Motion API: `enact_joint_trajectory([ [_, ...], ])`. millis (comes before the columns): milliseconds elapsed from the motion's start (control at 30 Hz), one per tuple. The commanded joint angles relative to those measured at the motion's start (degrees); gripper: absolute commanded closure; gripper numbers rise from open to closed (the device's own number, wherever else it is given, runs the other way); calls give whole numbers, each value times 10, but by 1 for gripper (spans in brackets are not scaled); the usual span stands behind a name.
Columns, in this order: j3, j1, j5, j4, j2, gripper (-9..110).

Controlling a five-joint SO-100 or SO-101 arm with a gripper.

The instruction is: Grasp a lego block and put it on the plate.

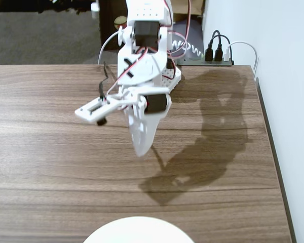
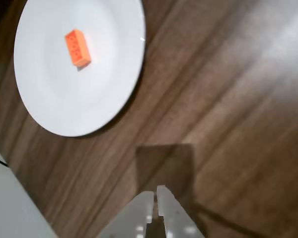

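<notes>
The orange lego block (image 2: 78,47) lies on the white plate (image 2: 109,64) in the wrist view, just above the plate's middle. In the fixed view only the plate's far rim (image 1: 139,226) shows at the bottom edge, and the block is out of view there. My white gripper (image 2: 155,191) enters the wrist view from the bottom, its two fingers closed together with nothing between them, well apart from the plate. In the fixed view the gripper (image 1: 141,151) hangs above the table's middle, pointing down toward the plate.
The wooden table (image 1: 50,152) ends at a white wall on the right. A black power strip (image 1: 207,62) with plugs lies at the back edge by the arm's base. The arm's shadow falls on the wood to the right.
</notes>
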Motion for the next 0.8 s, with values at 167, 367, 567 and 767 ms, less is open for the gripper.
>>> enact_joint_trajectory([
  [167, 152, 17, 134, 0, 202, 101],
  [367, 243, 20, 178, 36, 313, 101],
  [567, 300, 17, 206, 86, 403, 101],
  [767, 341, 19, 219, 135, 488, 101],
])
